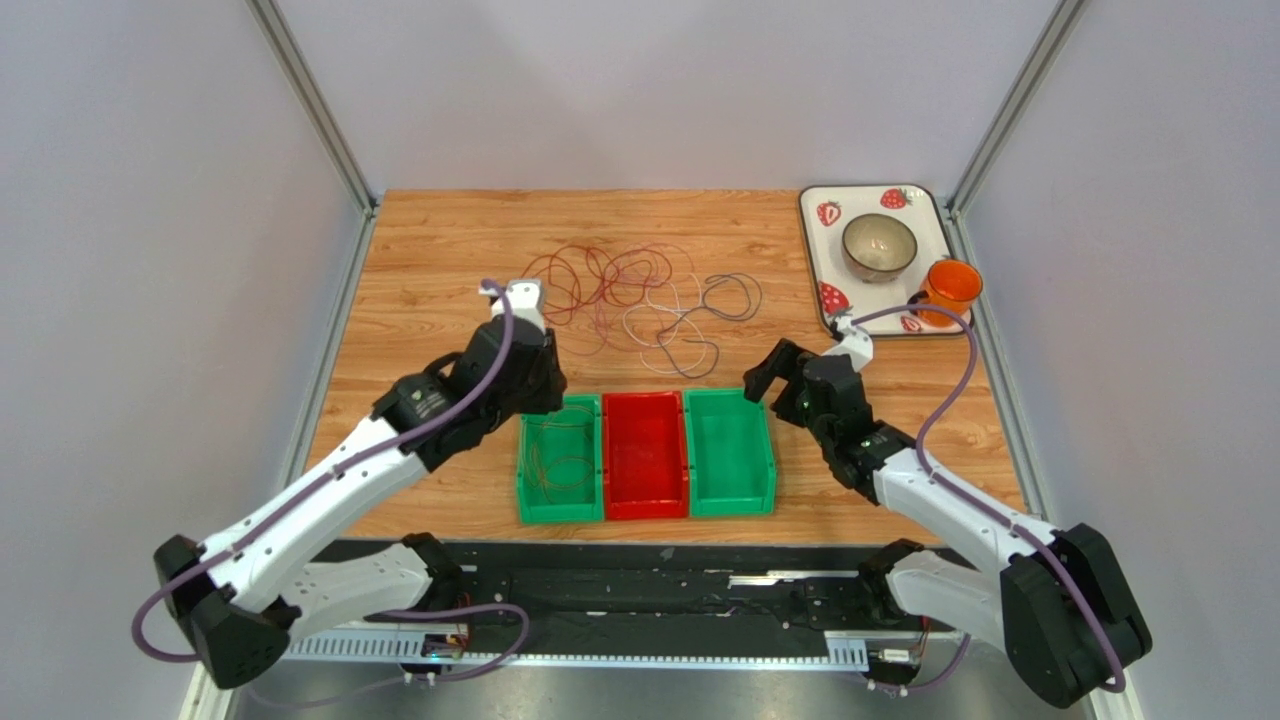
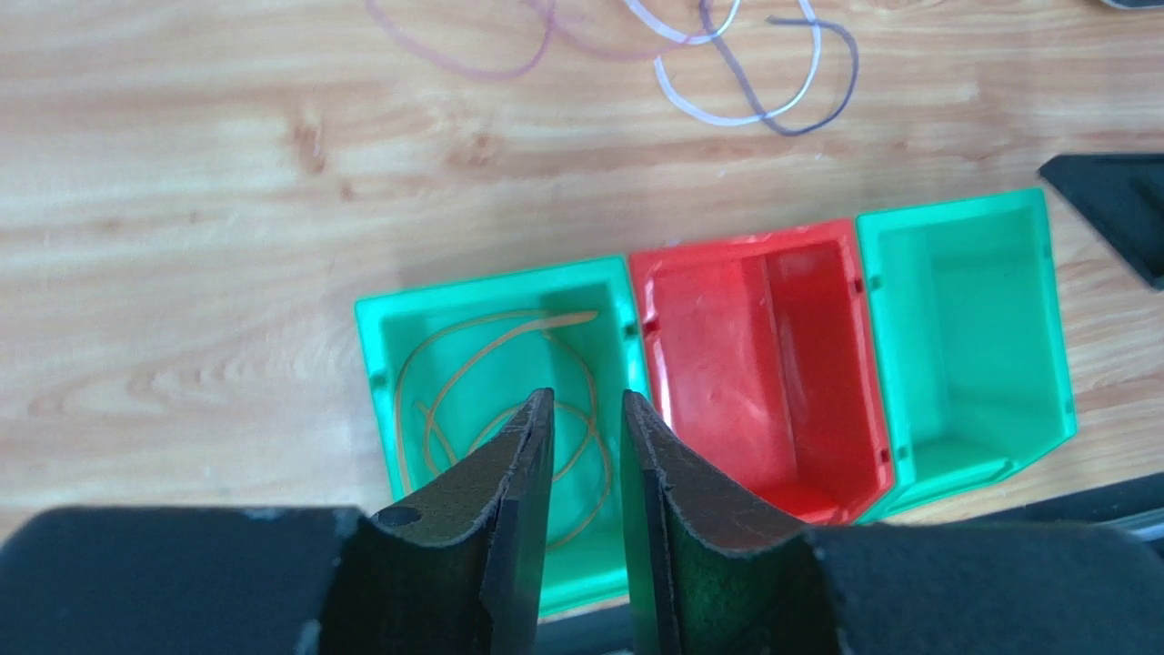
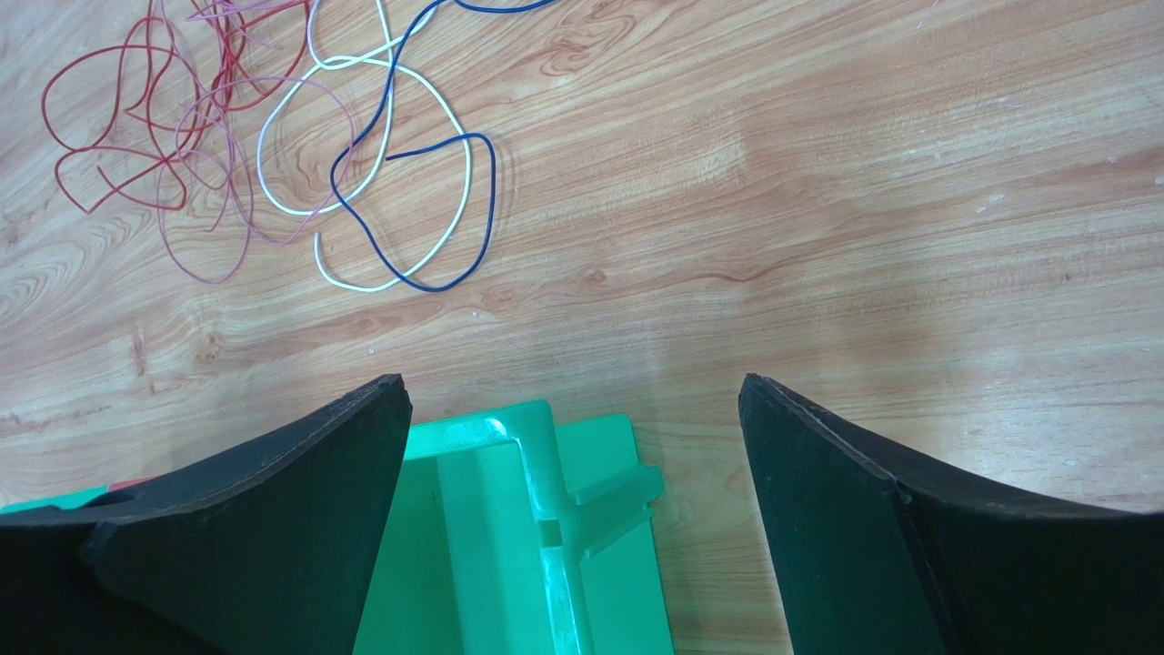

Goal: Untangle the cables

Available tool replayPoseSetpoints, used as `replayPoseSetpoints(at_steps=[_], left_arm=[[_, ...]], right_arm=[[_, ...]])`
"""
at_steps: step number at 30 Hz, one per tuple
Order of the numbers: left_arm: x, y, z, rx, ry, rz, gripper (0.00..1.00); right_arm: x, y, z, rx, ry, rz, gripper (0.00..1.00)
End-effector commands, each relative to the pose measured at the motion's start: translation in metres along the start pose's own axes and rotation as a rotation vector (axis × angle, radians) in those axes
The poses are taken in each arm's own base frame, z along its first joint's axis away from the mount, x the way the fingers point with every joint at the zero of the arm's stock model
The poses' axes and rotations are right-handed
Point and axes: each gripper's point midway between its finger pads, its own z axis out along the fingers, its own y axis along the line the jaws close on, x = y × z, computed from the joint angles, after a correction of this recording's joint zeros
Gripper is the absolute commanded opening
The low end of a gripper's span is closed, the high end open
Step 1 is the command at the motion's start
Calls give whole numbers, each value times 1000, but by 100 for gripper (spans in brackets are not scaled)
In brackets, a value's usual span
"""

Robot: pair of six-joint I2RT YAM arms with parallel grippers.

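My left claw (image 2: 588,399) is narrow with nothing between the fingers, over the left green bin (image 2: 478,283) by the near edge of the worktop (image 1: 436,255). One brown-orange cable (image 2: 492,325) lies coiled inside that bin. My right claw (image 3: 571,389) is wide and empty, above the far rim of the right green bin (image 3: 547,546). The red bin (image 2: 758,369) sits between the two green ones. The other cables (image 1: 639,293) lie tangled toward the middle of the far edge, with red, white and dark strands overlapping.

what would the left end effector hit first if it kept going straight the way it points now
Most likely the worktop or the tangled cables beyond the bins: the left end effector points at a slant, out past the left green bin, with nothing seen between. How far above it hangs is unclear.
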Motion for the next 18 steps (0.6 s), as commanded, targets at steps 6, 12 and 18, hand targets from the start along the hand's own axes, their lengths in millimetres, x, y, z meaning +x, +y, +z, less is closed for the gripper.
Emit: replayPoseSetpoints(at_steps=[6, 12, 18], left_arm=[[-146, -49, 54, 101, -171, 73, 31], [-218, -44, 115, 124, -197, 37, 31], [-257, -31, 200, 165, -163, -45, 32]], right_arm=[[-16, 15, 3, -21, -20, 6, 96], [-15, 20, 3, -45, -11, -9, 96], [-14, 21, 8, -32, 12, -19, 96]])
